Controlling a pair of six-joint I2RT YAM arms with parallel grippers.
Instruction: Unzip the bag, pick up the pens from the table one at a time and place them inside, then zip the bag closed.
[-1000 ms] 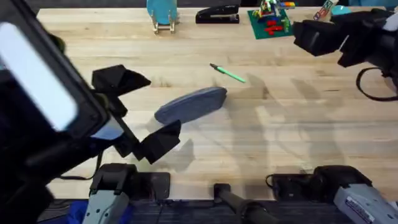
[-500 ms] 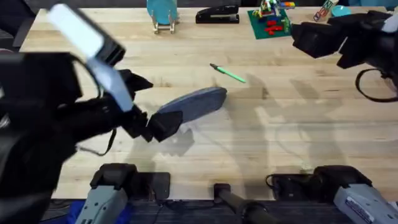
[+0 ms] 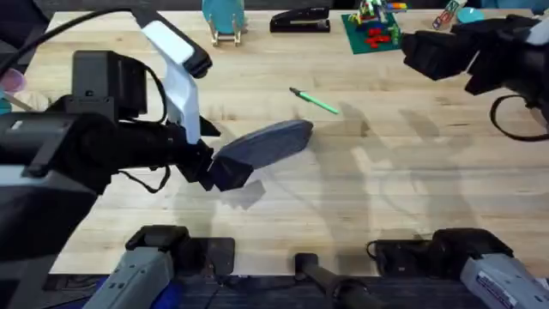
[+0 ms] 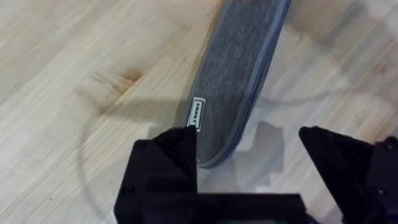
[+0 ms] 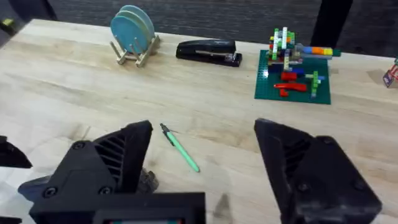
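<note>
Bag (image 3: 264, 144) end between open left claw (image 4: 249, 162) fingers.

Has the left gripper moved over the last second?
Yes. The left gripper has moved down towards the bag's near end; the bag stayed put.

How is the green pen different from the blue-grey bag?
The green pen is thin, stiff and bright green with a black end; the bag is fat, soft and blue-grey. The pen lies alone, but the left gripper is open around the bag's end. Both lie on the table.
</note>
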